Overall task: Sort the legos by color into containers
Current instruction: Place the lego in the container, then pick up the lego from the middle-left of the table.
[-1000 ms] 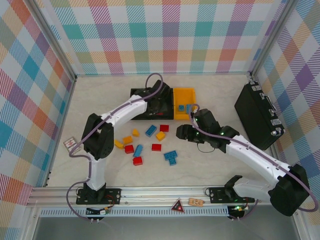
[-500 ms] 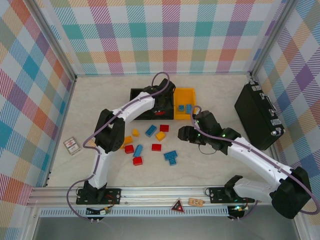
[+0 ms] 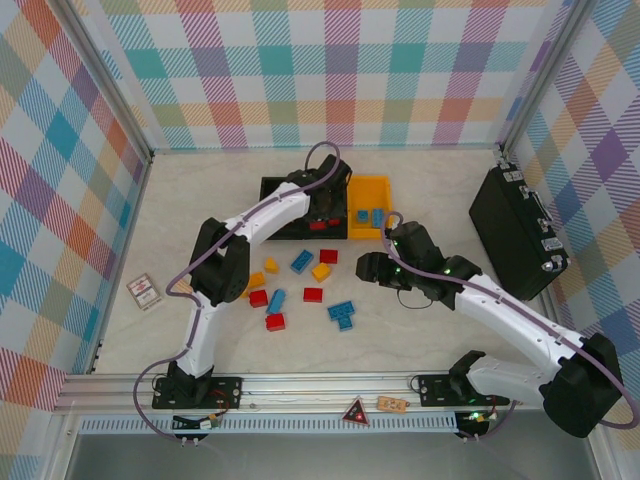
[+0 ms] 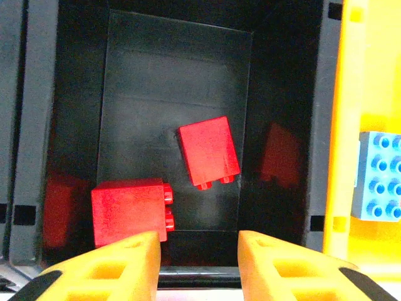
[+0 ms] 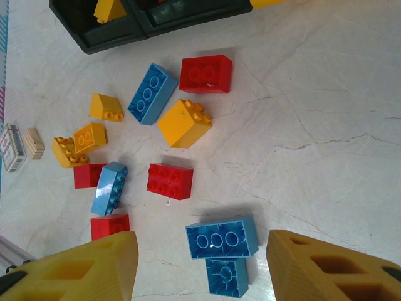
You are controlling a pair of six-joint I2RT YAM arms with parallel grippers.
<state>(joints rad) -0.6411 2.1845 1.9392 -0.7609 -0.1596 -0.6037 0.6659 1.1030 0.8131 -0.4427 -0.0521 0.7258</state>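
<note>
while the left tool (image 4: 197, 254) hangs open and empty above a black bin (image 4: 75, 113), two red legos (image 4: 208, 152) lie on that bin's floor, apart from each other. a light blue lego (image 4: 378, 175) sits in the yellow bin (image 4: 341, 94) joined alongside. right tool (image 5: 199, 257) spread wide too, holding nothing, above the desk (image 5: 313, 94). loose legos (image 5: 183, 123) in red, blue and yellow lie scattered there, near the bins.

A pale marbled tabletop (image 3: 200, 190) carries scattered small red, blue and yellow plastic bricks (image 3: 301, 262), three joined open plastic bins (image 3: 272, 185) behind them, a large black hard case (image 3: 515, 230) at right, and a small flat card (image 3: 143, 290) at left.
</note>
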